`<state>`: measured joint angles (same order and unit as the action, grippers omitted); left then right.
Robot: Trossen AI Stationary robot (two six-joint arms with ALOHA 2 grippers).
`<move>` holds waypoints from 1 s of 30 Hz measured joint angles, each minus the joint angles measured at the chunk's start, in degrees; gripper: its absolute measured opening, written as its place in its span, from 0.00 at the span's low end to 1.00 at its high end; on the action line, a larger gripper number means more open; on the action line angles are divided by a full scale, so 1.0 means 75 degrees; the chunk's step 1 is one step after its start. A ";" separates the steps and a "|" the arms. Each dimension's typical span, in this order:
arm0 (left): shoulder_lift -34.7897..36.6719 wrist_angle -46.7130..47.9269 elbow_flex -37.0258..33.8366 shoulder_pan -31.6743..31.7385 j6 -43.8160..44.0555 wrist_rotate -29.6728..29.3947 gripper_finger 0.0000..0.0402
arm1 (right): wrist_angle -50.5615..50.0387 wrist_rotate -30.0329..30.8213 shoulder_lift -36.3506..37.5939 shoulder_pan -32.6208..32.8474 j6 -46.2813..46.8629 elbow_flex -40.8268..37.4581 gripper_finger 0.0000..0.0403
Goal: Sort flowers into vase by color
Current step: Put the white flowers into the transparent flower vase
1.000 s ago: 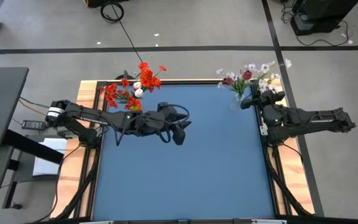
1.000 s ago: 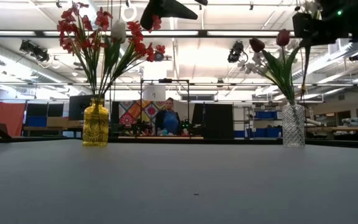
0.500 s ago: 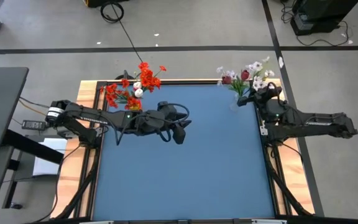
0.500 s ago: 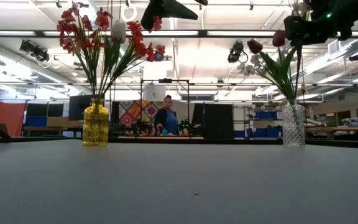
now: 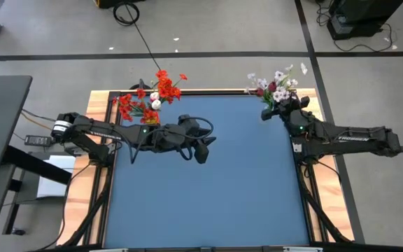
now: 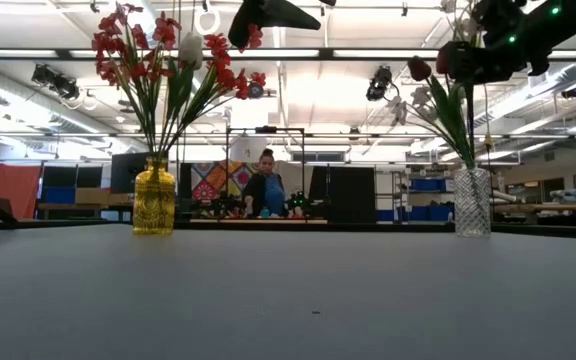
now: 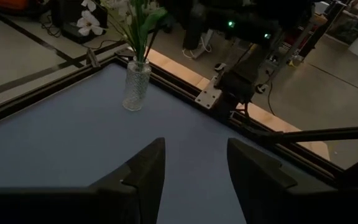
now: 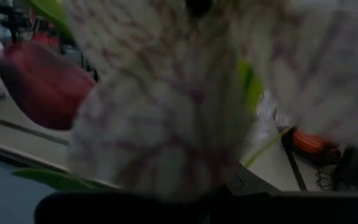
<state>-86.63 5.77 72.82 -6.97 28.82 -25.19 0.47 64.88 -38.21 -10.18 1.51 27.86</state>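
A yellow vase [image 6: 154,197] at the table's far left holds red and orange-red flowers [image 5: 149,98] with two white buds [image 6: 190,50] among them. A clear glass vase [image 6: 472,201] at the far right holds white, pale pink and dark red flowers [image 5: 275,85]. My left gripper [image 7: 194,146] is open and holds nothing; it hovers high over the table just right of the yellow vase [image 5: 203,150]. My right gripper [image 5: 285,105] is up among the blooms above the clear vase [image 6: 473,55]. In the right wrist view, a pale streaked bloom [image 8: 166,93] and a dark red bloom [image 8: 39,87] fill the picture.
The blue table top [image 5: 208,203] is bare in the middle and near parts. A wooden frame [image 5: 327,203] borders it. Beyond the far edge, a person [image 6: 266,190] stands at a bench in the room.
My right gripper has moved toward the table's left, in among the blooms over the clear vase. The bunch there has swung toward the left with it, while the vase has stayed in place.
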 joint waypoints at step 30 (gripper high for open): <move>0.0000 0.0088 0.0000 0.0007 -0.0201 -0.0082 0.44 | -0.2060 -0.2294 -0.0747 -0.1508 0.2379 -0.0006 0.16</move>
<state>-86.63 6.43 72.82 -6.92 27.31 -25.81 -14.99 47.68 -43.81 -21.48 19.35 27.81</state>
